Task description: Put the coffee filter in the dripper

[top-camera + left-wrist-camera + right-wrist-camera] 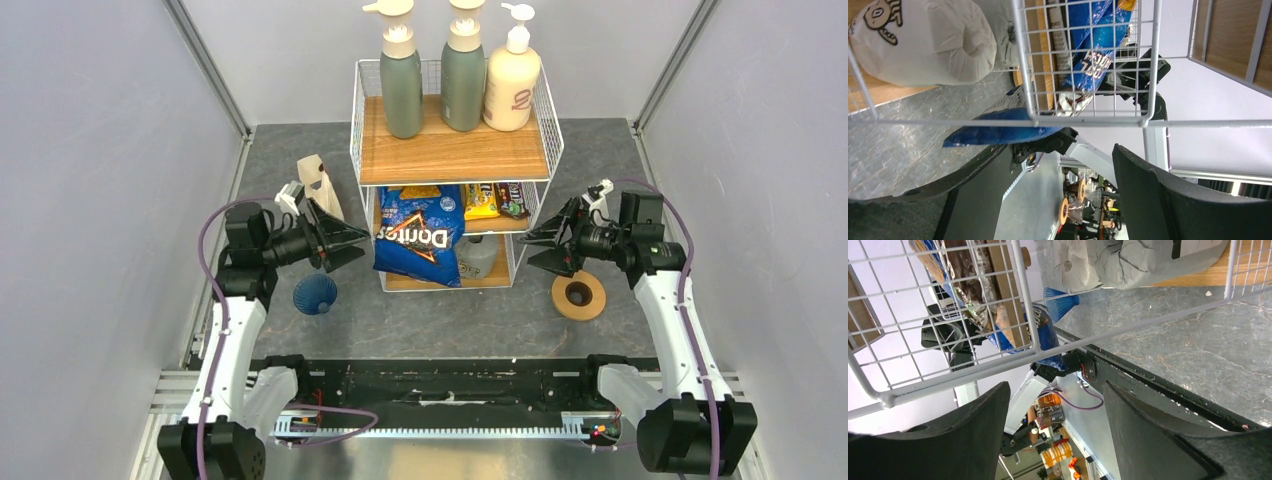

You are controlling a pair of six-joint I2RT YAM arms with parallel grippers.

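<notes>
The grey table [420, 312] carries a white wire rack [450, 152] with a Doritos bag [418, 240] at its lower shelves. The left hand [360, 244] and the right hand [528, 251] flank the rack, both released and holding nothing. The blue dripper [314, 294] sits on the table near the left hand. What seems to be the coffee filter [480, 257], pale and upright, stands on the table behind the left hand, though I cannot tell for sure.

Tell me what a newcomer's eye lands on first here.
The white wire rack at the table's middle stands out, with three pump bottles on its top shelf and a blue Doritos bag leaning out of the shelf below. The left gripper and right gripper, both open, point at it from either side. The small blue dripper sits by the left arm.
</notes>
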